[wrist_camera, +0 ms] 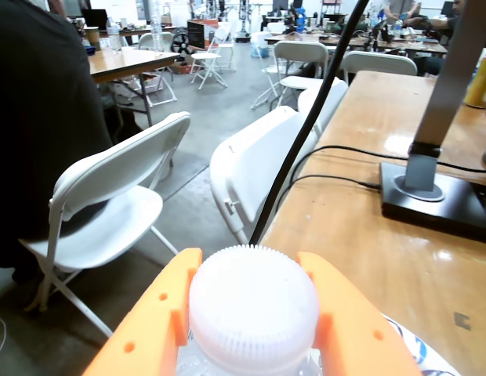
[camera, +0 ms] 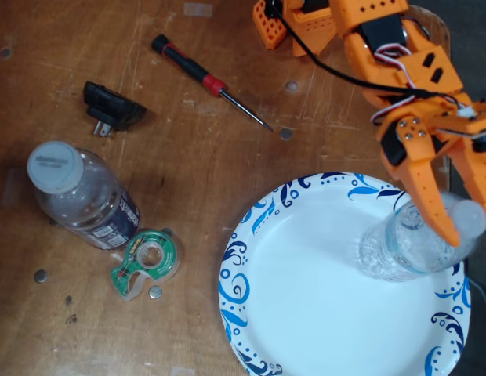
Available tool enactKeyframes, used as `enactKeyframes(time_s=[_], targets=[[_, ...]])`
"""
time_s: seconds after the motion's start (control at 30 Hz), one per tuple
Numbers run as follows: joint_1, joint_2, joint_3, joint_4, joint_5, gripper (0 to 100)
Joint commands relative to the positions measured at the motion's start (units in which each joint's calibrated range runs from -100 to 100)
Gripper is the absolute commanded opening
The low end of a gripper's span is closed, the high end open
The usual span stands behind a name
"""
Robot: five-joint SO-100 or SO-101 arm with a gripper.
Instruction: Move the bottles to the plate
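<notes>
Gripper (camera: 456,213) clamped on slim bottle (camera: 404,247) cap, base over plate (camera: 306,305) near right rim — release tilted, likely topples off. Wider bottle (camera: 82,196) pending.

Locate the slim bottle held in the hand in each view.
Wrist view: slim bottle at bottom centre, ribbed white cap between the orange fingers.
Fixed view: slim bottle at right, standing on the plate's right side.
Shared landmark: the orange hand, closed on the bottle in both views.
</notes>
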Motion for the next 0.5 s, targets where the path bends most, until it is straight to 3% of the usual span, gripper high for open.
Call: enactKeyframes(time_s=[0.0, 0.47], targets=[[-1.55, 2.37, -4.62, -3.14, 0.11, 2], [-0.04, 2.63, -1.55, -3.4, -0.25, 3]])
